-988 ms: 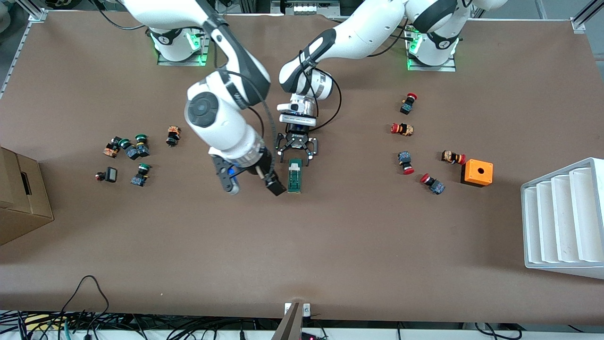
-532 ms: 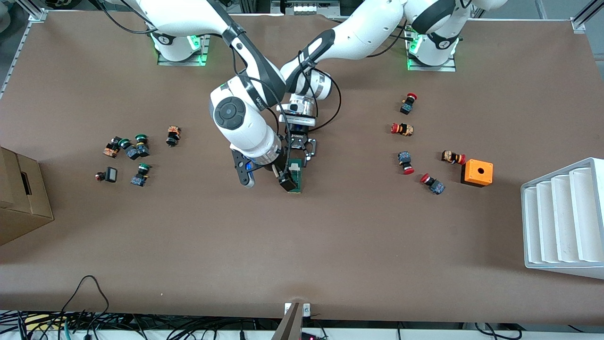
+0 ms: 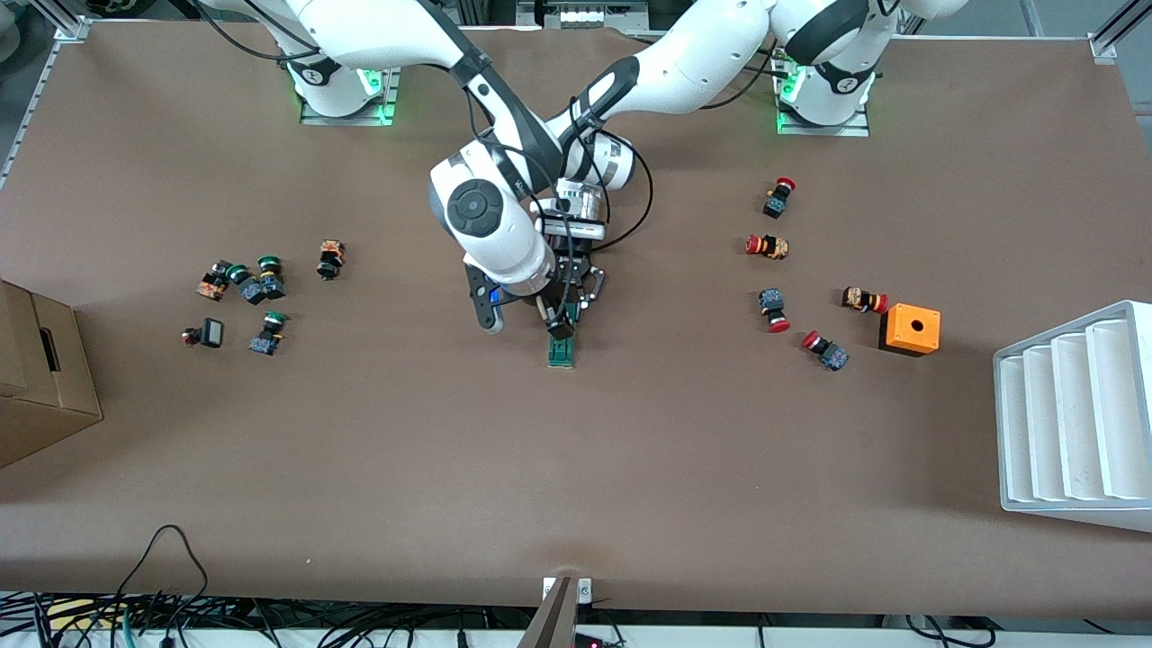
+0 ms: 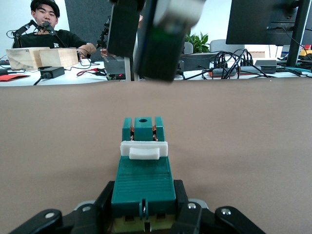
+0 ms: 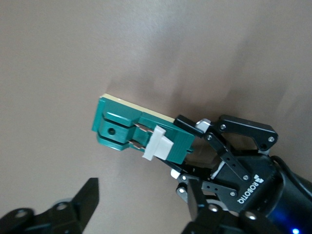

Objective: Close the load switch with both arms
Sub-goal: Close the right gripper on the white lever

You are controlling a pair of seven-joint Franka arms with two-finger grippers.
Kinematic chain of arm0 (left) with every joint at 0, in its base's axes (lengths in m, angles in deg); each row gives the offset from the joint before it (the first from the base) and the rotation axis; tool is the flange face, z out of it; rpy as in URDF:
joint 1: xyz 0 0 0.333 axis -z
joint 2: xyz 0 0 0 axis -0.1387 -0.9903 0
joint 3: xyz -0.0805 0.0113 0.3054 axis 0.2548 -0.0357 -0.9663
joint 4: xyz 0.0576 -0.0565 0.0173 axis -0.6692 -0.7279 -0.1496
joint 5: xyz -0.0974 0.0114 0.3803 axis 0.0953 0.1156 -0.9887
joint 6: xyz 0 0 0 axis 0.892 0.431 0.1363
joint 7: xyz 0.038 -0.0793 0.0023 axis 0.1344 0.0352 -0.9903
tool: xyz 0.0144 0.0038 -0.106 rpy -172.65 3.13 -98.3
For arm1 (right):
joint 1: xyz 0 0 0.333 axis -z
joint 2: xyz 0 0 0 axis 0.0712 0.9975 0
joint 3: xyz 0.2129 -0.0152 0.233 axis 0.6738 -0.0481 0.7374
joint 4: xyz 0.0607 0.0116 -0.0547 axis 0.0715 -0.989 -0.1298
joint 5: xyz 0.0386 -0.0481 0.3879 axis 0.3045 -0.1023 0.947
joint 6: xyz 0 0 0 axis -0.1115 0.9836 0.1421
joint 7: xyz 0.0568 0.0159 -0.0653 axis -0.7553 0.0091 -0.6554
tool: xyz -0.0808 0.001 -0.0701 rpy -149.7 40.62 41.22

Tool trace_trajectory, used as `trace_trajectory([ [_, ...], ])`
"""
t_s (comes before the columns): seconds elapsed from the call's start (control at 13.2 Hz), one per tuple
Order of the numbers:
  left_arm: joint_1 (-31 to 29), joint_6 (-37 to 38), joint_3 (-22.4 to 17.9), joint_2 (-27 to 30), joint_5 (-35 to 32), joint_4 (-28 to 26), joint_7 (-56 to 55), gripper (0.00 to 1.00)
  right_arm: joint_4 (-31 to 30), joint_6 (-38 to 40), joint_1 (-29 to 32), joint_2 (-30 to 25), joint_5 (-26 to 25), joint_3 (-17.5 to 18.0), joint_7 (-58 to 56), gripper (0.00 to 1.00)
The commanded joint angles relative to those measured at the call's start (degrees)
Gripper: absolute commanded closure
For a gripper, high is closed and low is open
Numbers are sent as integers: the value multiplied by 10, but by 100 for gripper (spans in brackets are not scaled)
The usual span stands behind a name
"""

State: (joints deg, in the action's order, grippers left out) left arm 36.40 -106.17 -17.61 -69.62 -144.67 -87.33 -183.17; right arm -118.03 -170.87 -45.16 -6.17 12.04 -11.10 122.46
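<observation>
mid-tabletop, the left hand (image 4: 144, 214) clamps the load switch (image 3: 562, 349) at its 12 o'clock end; the right hand (image 3: 560, 321), fingers parted, hovers over its white tab (image 4: 144, 149) (apparently unpressed, closing remains).

Readable markings

Only "ROBOTIQ" could be read, printed in white on the left gripper (image 5: 191, 168), seen from the right wrist.
</observation>
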Motion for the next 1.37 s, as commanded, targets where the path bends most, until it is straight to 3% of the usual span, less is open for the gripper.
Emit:
trace_trajectory([
  [0.0,5,-17,-4,-14,-26,25,5,75,-30,-27,-7,-13,0,-5,10,23],
  [1.29,6,-17,-4,-28,-27,41,5,74,-53,-129,-26,35,-15,-5,9,47],
])
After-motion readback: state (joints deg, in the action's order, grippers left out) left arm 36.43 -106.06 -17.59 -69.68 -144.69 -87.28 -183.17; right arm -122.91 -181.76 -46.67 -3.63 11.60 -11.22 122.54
